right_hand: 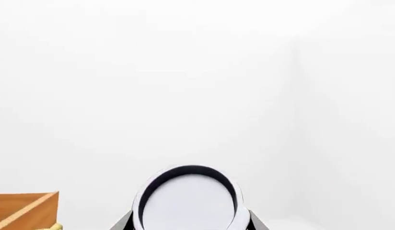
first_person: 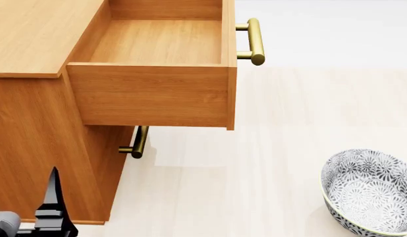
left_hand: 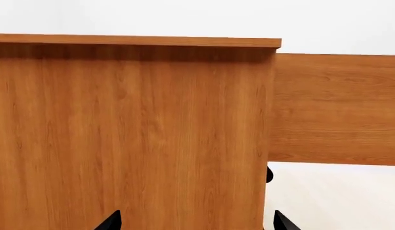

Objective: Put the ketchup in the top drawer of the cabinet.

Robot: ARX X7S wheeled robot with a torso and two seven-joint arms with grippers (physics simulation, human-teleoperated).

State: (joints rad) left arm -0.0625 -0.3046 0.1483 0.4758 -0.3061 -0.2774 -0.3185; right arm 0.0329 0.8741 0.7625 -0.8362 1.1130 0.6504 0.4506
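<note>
In the head view the cabinet stands at the left with its top drawer pulled out, showing a bare wooden floor. The ketchup shows only in the right wrist view, as a round silver lid with a dark rim; its label is hidden. My right gripper is shut on it, one finger against each side. My left gripper is open with its fingertips wide apart, facing the cabinet's side panel. In the head view one dark finger of the left gripper rises beside the cabinet's lower corner.
A patterned grey-white bowl sits on the pale floor at the lower right. The drawer's brass handle sticks out to the right. The lower drawer's handle is beneath it. A wooden drawer corner shows in the right wrist view.
</note>
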